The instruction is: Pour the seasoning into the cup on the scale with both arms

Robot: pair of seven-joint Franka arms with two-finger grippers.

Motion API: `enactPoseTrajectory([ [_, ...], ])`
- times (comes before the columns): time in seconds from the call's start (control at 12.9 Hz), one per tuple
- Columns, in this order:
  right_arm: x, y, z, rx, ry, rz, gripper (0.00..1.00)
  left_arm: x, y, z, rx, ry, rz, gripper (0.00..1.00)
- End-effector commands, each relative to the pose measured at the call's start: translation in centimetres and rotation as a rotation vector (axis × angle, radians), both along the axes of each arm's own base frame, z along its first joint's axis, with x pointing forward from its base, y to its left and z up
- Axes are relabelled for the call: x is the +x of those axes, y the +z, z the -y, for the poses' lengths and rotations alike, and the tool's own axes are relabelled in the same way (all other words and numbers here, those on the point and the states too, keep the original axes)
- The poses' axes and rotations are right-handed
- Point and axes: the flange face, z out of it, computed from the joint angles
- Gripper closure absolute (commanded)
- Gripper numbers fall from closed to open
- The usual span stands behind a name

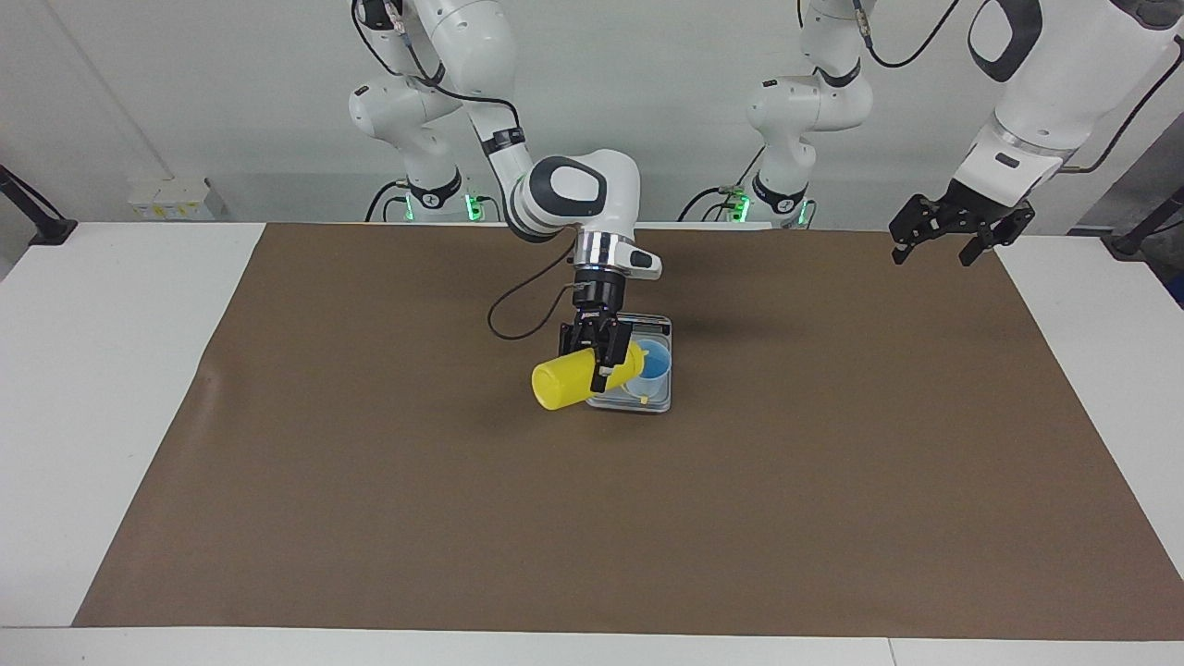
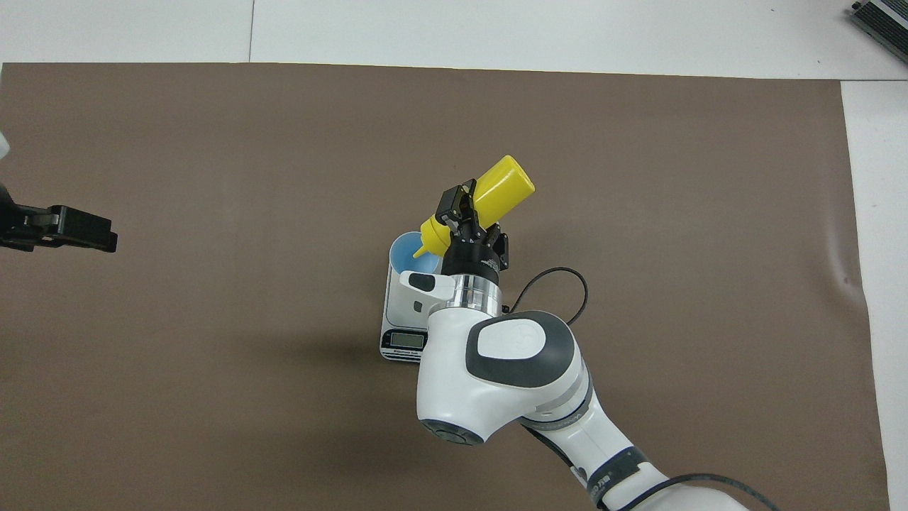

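The right pincer (image 1: 603, 356) at frame centre pinches the seasoning (image 1: 578, 377), tipped nearly level, nozzle over the cup (image 1: 653, 359). The cup stands on the scale (image 1: 659, 400), on the worktop's brown mat (image 1: 370, 481). At upper right of the facing view, the left pincer (image 1: 960, 233) waits, spread, above the mat's corner.

Overhead: right arm covers much of scale (image 2: 397, 312); only display end + one edge show. Cup (image 2: 410, 250) part-hidden by seasoning (image 2: 496, 190) nozzle. Left gripper (image 2: 74, 231) cut by frame edge. Facing: cup contents too small to tell; tethered cap not resolvable.
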Motion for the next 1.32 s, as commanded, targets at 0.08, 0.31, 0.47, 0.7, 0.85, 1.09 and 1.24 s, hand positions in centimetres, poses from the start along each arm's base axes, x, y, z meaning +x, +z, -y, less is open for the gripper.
enactPoseTrajectory([
  [0.08, 1.0, 2.4, 2.2, 0.052, 0.016, 0.021, 1.0, -0.8, 0.2, -0.5, 0.01, -0.005, 0.003, 0.0],
  [0.31, 1.8, 3.4, 2.7, 0.118, -0.022, 0.003, 1.0, -0.8, 0.2, -0.5, 0.01, -0.005, 0.003, 0.0],
  [0.47, 2.5, 4.2, 3.1, 0.175, -0.073, -0.017, 1.0, -0.8, 0.1, -0.5, 0.01, -0.007, 0.002, 0.0],
  [0.7, 3.2, 5.7, 4.4, 0.251, -0.144, -0.038, 1.0, -0.8, 0.2, -0.5, 0.01, -0.005, 0.003, 0.0],
  [0.85, 3.9, 6.2, 5.5, 0.275, -0.189, -0.085, 1.0, -0.8, 0.2, -0.5, 0.01, -0.007, 0.003, 0.0],
  [1.09, 5.4, 8.1, 6.7, 0.385, -0.278, -0.17, 1.0, -0.8, 0.2, -0.5, 0.01, -0.007, 0.003, 0.0],
  [1.24, 6.0, 9.6, 8.6, 0.46, -0.343, -0.186, 1.0, -0.8, 0.2, -0.5, 0.01, -0.005, 0.003, 0.0],
])
